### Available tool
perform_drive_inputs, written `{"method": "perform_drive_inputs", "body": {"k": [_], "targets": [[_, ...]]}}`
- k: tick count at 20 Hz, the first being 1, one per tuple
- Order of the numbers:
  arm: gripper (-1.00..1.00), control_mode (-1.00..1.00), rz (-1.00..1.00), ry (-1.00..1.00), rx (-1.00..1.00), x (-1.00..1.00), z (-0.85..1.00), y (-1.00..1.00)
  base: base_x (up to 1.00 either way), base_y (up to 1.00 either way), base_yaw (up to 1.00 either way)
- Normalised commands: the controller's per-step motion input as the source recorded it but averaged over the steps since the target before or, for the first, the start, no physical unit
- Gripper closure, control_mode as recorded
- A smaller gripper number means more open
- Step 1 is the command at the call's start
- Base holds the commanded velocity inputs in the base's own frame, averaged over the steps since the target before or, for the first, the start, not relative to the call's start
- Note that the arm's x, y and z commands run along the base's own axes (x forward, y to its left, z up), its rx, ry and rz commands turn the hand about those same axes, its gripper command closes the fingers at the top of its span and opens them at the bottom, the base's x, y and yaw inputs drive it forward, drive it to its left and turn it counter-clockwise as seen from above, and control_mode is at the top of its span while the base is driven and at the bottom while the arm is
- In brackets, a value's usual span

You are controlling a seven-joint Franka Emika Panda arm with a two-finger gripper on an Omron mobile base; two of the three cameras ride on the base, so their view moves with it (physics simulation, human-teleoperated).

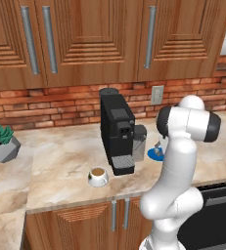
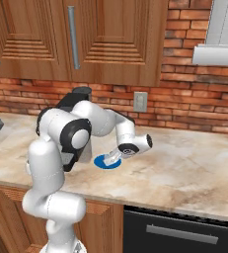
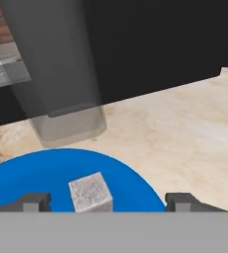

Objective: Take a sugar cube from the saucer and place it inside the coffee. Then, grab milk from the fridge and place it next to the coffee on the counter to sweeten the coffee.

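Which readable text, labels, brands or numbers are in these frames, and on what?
None readable in any view.
Coffee machine: plain black, with a small grey panel that bears no legible marks.
Coffee, saucer, sugar cube: no print.
Wall outlet: blank plate.
Oven front and upper cabinets: no lettering or badges.

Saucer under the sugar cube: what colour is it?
Bright blue saucer, plain and unpatterned, with the white sugar cube on it; clearest in the hand view.
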Motion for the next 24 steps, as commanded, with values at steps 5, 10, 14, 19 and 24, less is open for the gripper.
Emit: {"method": "perform_drive_inputs", "body": {"k": [5,10,14,19,24], "targets": [[1.0,-1.0,0.0,0.01,0.0,0.1,-0.01,0.01,0.0,0.0,0.0],[1.0,-1.0,0.0,0.0,0.0,0.01,0.01,0.0,0.0,0.0,0.0],[1.0,-1.0,0.0,-0.04,0.0,-0.04,0.23,0.0,0.0,0.0,0.0],[1.0,-1.0,0.0,-0.19,0.0,-0.35,0.53,0.02,0.0,0.0,0.0],[1.0,-1.0,0.0,-0.33,-0.03,-0.66,0.69,0.18,0.0,0.0,0.0]]}}
